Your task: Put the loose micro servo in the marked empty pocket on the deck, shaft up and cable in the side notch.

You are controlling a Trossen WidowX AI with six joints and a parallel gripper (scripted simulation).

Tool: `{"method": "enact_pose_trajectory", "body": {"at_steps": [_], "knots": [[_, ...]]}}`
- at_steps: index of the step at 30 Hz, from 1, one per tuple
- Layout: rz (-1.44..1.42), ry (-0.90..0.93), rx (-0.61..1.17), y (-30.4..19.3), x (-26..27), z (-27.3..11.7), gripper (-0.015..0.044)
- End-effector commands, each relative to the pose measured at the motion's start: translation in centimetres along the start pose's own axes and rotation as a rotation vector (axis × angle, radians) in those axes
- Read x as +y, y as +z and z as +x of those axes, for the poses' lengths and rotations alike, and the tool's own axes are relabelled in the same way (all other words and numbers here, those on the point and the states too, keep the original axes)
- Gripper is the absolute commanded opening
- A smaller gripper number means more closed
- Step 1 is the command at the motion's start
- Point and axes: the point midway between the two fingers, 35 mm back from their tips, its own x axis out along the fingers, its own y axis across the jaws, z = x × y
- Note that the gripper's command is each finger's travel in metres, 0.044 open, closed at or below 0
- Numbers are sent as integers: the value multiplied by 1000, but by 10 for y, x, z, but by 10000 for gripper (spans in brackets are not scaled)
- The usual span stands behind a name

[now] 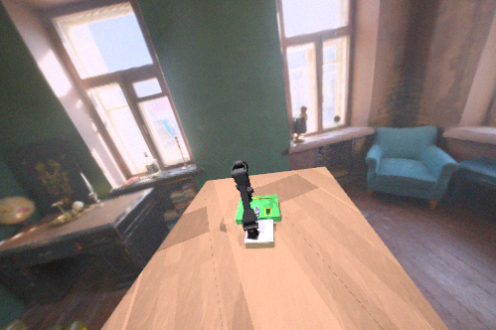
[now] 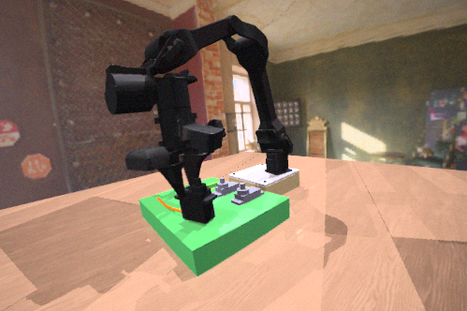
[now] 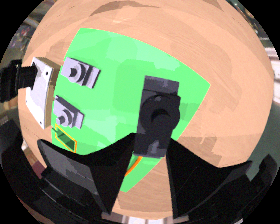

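Observation:
The loose micro servo [image 2: 197,208] [image 3: 153,120] is black and stands upright on the green deck [image 2: 242,234] [image 3: 116,55] [image 1: 274,201], near one corner, shaft up. Its orange cable [image 2: 167,206] [image 3: 133,166] trails over the deck. My gripper [image 2: 188,188] [image 3: 151,139] points down and is shut on the servo, one finger at each side of its upper part. The servo's underside is hidden, so I cannot tell whether it touches the deck. The empty pocket [image 1: 267,212] [image 3: 66,140], outlined in yellow, lies away from the servo, beside a grey servo; the arm hides it in the exterior view.
Two grey servos [image 2: 247,193] [image 3: 67,116] are seated in the deck in a row with the pocket, their shafts standing up. A white-topped base plate [image 1: 267,231] [image 2: 252,175] [image 3: 41,95] carrying the arm's base stands by the deck's edge on the wooden table [image 1: 282,288].

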Motion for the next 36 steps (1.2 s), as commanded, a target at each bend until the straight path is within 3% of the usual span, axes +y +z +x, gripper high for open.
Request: {"method": "enact_pose_trajectory", "body": {"at_steps": [1,24,36], "knots": [[-3,-19,0,1,1,-19,0],[-3,-15,-1,11,41,-23,0],[-3,-14,4,-36,58,-22,0]]}}
